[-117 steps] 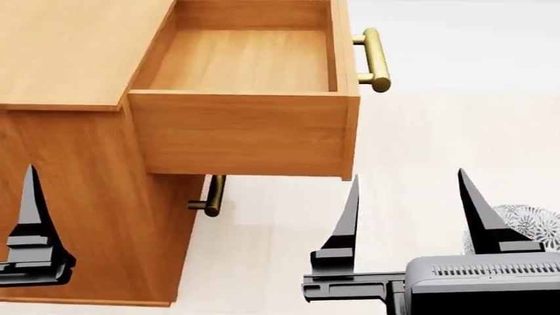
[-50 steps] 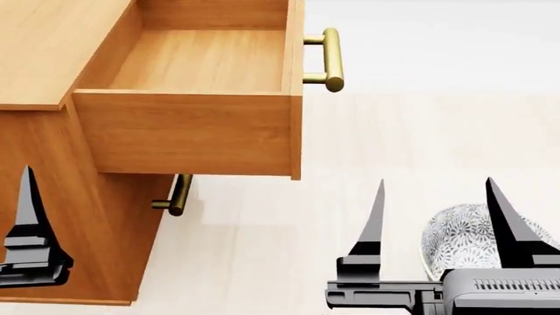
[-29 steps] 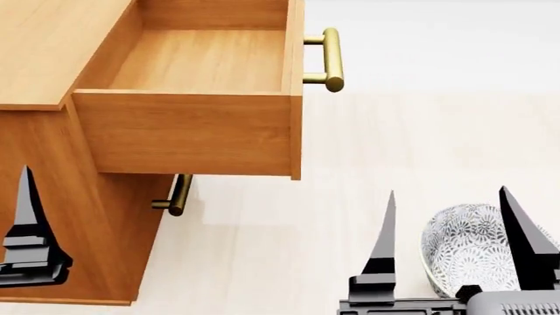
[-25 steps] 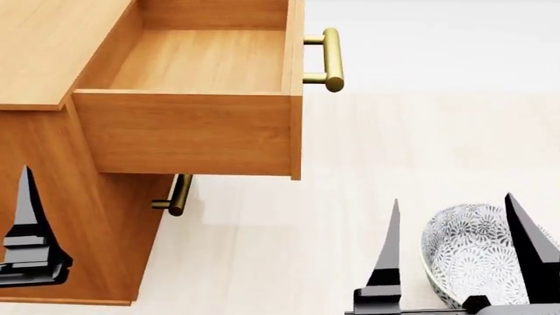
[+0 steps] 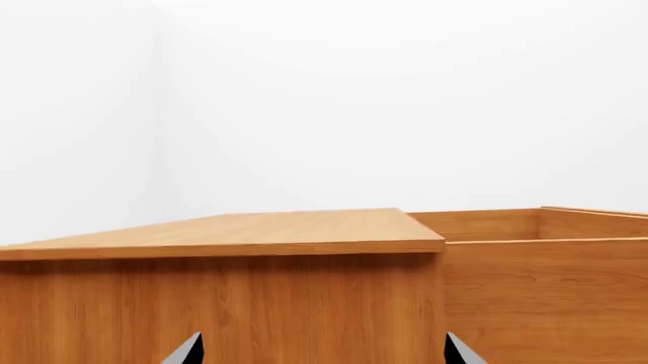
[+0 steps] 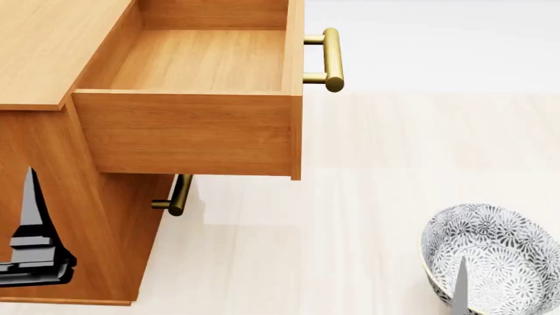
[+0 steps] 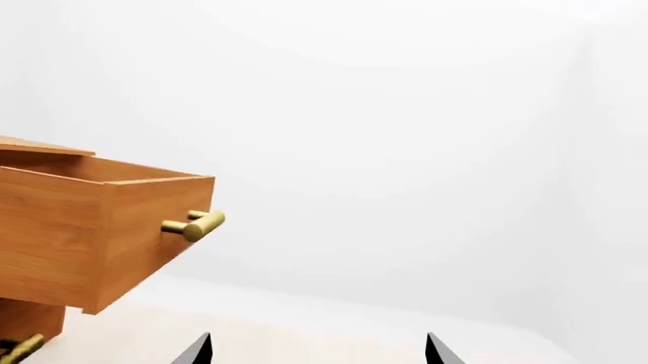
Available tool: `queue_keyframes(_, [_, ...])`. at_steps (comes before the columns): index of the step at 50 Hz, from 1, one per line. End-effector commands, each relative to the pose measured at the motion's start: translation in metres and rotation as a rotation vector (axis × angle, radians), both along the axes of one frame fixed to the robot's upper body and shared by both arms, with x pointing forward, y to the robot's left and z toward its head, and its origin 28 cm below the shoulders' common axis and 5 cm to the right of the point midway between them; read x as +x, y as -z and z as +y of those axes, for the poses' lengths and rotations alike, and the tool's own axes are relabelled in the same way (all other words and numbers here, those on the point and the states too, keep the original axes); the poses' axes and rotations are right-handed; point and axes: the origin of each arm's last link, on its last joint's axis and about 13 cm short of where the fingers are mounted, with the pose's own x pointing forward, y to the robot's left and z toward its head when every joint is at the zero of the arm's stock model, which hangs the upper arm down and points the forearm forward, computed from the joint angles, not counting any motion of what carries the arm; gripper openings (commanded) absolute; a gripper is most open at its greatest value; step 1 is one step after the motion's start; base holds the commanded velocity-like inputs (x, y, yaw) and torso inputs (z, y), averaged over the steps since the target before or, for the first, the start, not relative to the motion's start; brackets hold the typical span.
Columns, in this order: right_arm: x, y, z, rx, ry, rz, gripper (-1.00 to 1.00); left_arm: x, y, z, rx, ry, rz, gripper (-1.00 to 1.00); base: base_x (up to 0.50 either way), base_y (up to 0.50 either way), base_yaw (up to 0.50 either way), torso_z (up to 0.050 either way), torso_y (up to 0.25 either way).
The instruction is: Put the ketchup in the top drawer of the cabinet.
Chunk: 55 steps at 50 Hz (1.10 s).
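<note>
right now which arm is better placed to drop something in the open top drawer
Left, probably. The left jaws hang open beside the cabinet, close to the top drawer; the right jaws sit farther off, by the bowl. Neither holds anything.

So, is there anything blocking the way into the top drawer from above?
Nothing visible does. The top drawer is pulled out of the cabinet and its inside is bare and open from above. The patterned bowl sits on the table well apart from it. The ketchup is not in any view.
</note>
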Motion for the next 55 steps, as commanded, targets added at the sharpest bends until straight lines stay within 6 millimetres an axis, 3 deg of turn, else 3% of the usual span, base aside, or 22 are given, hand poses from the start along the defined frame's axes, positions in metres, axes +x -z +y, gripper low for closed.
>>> queue_keyframes(1, [-0.017,0.006,-0.017,0.017,0.076,0.022,1.00,0.002,0.004,0.000,0.001,-0.006,0.007,1.00,0.00,0.00,0.00,0.000,0.000])
queue_keyframes(14, [-0.023,0.018,-0.036,0.030,0.140,0.046,1.00,0.003,0.005,-0.002,0.002,-0.008,0.013,1.00,0.00,0.00,0.00,0.000,0.000])
queue_keyframes(40, [-0.015,0.026,-0.073,-0.003,0.056,0.108,1.00,0.003,0.006,-0.004,0.007,-0.027,0.021,1.00,0.00,0.00,0.00,0.000,0.000])
queue_keyframes(55, [-0.015,0.041,-0.093,0.012,0.020,0.139,1.00,0.002,0.005,-0.005,0.011,-0.031,0.021,1.00,0.00,0.00,0.00,0.000,0.000])
